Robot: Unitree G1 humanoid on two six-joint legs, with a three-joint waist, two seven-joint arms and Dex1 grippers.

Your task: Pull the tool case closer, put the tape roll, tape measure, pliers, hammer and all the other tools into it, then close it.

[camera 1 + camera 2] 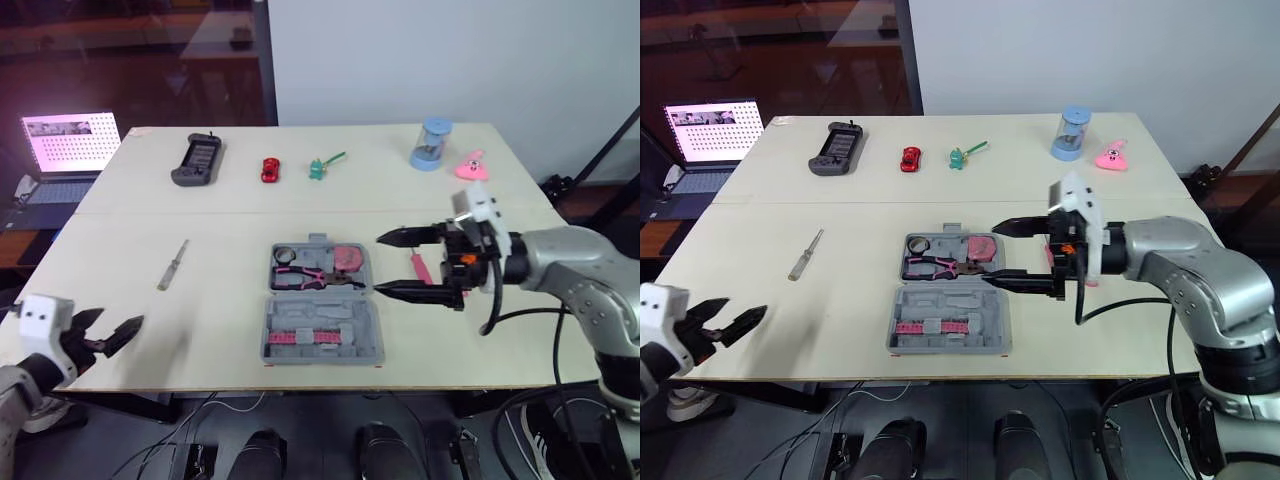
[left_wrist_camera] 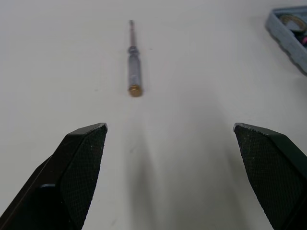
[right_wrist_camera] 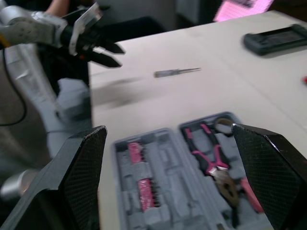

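1. Loose tools lie outside the tool case (image 1: 360,325), and the one my next move turns on, as I judge it, is the screwdriver (image 1: 172,265).
2. It lies on the table (image 1: 220,340) ahead of my left gripper (image 1: 122,317), farther in from the near edge and a little toward the case.
3. Its long axis runs nearly away from me, capped handle end toward my fingers and tip pointing off. I would therefore need to turn my wrist or come down across the shaft, not along it.
4. My left arm is clearly the nearer one; the screwdriver lies well apart from the case, on its left side.
5. My left gripper hangs at the table's near left edge, fingers spread wide, holding nothing.
6. My right gripper (image 1: 377,264) hovers just beside the case's right edge, also spread wide and empty. A pink-handled tool (image 1: 418,268) lies on the table close by it; I cannot tell what kind.
7. Slim grey shaft, pale handle, brass-coloured end cap: the screwdriver looks light and apt to roll.
8. The case lies open mid-table, with pink-handled pliers (image 1: 315,277) already in it.
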